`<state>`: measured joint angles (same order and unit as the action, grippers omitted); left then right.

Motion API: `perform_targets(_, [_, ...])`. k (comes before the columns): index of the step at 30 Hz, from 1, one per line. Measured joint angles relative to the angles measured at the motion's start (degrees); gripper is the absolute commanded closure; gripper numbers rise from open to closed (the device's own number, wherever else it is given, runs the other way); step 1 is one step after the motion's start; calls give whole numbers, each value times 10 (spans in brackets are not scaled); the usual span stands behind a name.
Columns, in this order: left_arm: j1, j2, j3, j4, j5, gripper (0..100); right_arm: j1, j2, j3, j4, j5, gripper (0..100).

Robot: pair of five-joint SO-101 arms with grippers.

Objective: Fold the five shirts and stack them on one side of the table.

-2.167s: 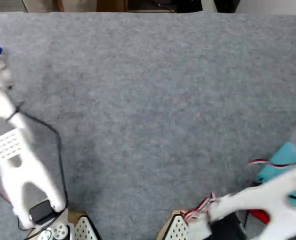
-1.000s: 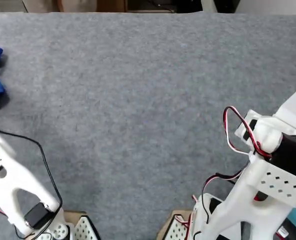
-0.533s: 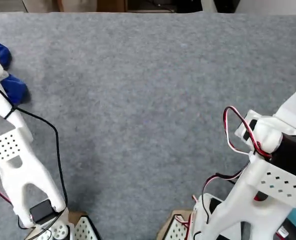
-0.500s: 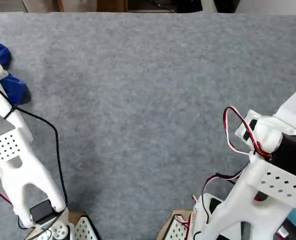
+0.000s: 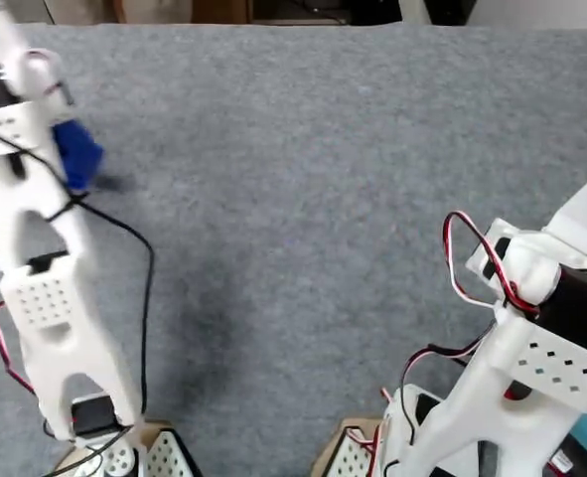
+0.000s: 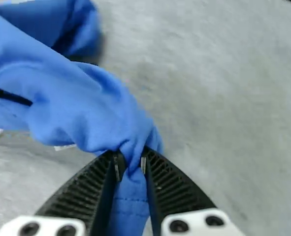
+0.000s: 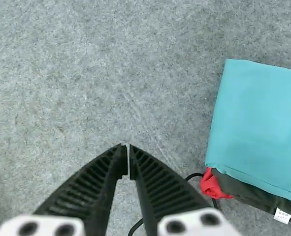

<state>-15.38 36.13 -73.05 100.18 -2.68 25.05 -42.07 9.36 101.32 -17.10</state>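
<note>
high view: the blue shirt [image 5: 77, 154] sits bunched against the left arm [image 5: 37, 268], near the far left corner of the grey table [image 5: 323, 199]. the right arm [image 5: 516, 368] is at the near right edge.
left wrist view: the left claw [image 6: 130, 164] is clamped on a fold of the shirt, and the rest spills out beyond its tips.
right wrist view: the right claw [image 7: 125, 153] is closed on nothing, over the table. a teal folded shirt [image 7: 258, 123] lies near it, not touching.

Left gripper [image 6: 129, 164] pinching a bunched blue shirt [image 6: 71, 103], cloth spilling beyond the fingertips, grey table [image 6: 224, 88] beneath
</note>
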Motion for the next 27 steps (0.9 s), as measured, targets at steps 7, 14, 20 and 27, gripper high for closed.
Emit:
perform_targets(7, [200, -186, 258, 0, 0, 980, 0, 0, 0, -6, 7, 975])
perform_targets(14, [397, -343, 538, 0, -109, 936, 0, 0, 0, -34, 56, 938])
perform_targets(20, [396, -447, 667, 0, -130, 763, 0, 0, 0, -55, 72, 754])
perform_targets(27, [248, -573, 672, 0, -117, 753, -131, 4, 0, -72, 70, 797])
